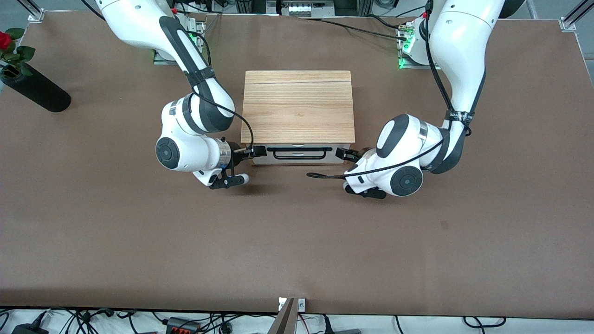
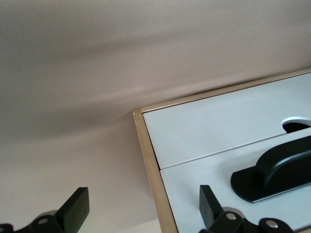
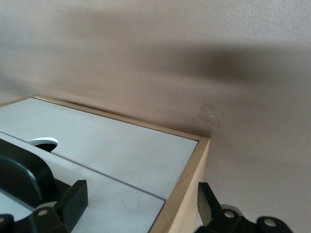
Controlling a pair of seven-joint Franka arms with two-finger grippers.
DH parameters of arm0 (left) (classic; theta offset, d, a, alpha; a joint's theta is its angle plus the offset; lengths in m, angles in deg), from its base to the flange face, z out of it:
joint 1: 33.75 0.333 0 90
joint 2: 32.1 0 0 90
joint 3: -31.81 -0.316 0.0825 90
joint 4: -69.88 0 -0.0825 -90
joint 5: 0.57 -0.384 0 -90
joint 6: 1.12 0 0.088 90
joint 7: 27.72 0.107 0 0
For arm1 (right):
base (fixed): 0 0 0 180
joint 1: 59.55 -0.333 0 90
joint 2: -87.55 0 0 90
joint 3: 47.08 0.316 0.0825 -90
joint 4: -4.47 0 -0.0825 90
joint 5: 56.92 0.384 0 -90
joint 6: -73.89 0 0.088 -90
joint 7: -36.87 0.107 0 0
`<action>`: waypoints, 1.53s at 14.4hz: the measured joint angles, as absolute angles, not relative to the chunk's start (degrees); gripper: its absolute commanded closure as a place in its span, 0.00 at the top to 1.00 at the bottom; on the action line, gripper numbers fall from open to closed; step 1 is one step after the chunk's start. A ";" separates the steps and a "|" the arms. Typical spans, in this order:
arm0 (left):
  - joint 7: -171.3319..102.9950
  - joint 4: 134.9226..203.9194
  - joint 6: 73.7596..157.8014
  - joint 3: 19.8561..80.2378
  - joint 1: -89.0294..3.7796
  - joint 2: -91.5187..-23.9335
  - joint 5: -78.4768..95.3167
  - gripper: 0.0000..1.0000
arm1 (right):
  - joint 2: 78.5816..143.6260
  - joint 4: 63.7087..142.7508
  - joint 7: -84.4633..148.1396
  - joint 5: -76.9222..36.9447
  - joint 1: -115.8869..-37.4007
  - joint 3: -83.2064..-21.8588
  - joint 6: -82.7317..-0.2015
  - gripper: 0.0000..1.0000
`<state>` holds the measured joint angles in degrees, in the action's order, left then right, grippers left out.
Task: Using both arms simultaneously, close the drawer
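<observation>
The light-wood cabinet (image 1: 298, 106) stands mid-table. Its drawer (image 1: 301, 160), with a white front and a black bar handle (image 1: 302, 153), looks level with the cabinet's front frame. My left gripper (image 1: 343, 154) is open at the front corner toward the left arm's end. In the left wrist view the gripper (image 2: 143, 211) straddles the wood edge (image 2: 150, 165), with one finger over the white drawer front (image 2: 194, 184) near the handle (image 2: 277, 170). My right gripper (image 1: 259, 150) is open at the other front corner. In the right wrist view the gripper (image 3: 141, 204) straddles the edge (image 3: 187, 194) beside the drawer front (image 3: 112, 204).
A black vase with a red rose (image 1: 35, 90) lies toward the right arm's end of the brown table (image 1: 297, 241). A black cable (image 1: 325, 175) from the left arm hangs low in front of the cabinet. A second white panel (image 2: 218, 126) lies beside the drawer front.
</observation>
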<state>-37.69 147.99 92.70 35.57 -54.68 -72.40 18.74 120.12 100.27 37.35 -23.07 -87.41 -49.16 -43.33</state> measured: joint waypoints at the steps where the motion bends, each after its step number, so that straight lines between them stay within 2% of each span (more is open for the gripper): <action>1: -37.69 147.99 92.70 35.52 -54.67 -72.41 19.22 1.00 | 120.12 100.27 37.35 -23.06 -87.41 -49.16 -43.33 1.00; 7: -37.66 147.97 92.94 35.30 -54.62 -72.67 20.92 1.00 | 120.12 100.25 37.35 -23.04 -87.40 -49.16 -43.30 1.00; 12: -37.64 145.67 97.35 34.61 -54.22 -72.48 20.95 1.00 | 120.11 99.87 37.31 -23.04 -87.38 -49.18 -42.98 1.00; 18: -37.55 140.56 97.17 34.21 -48.27 -71.05 20.88 1.00 | 118.70 92.17 37.24 -23.22 -85.69 -49.81 -42.24 1.00; 20: -37.43 140.22 97.10 34.18 -46.73 -69.27 18.26 1.00 | 116.77 90.65 37.00 -26.18 -84.89 -51.58 -41.56 1.00; 22: -37.67 139.95 97.08 33.96 -45.71 -66.26 14.26 1.00 | 113.70 89.93 36.92 -34.07 -84.24 -53.15 -37.60 1.00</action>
<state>-37.67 139.95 97.08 33.96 -45.71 -66.26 14.26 113.70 89.93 36.92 -34.07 -84.24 -53.15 -37.60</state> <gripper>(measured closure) 0.000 0.000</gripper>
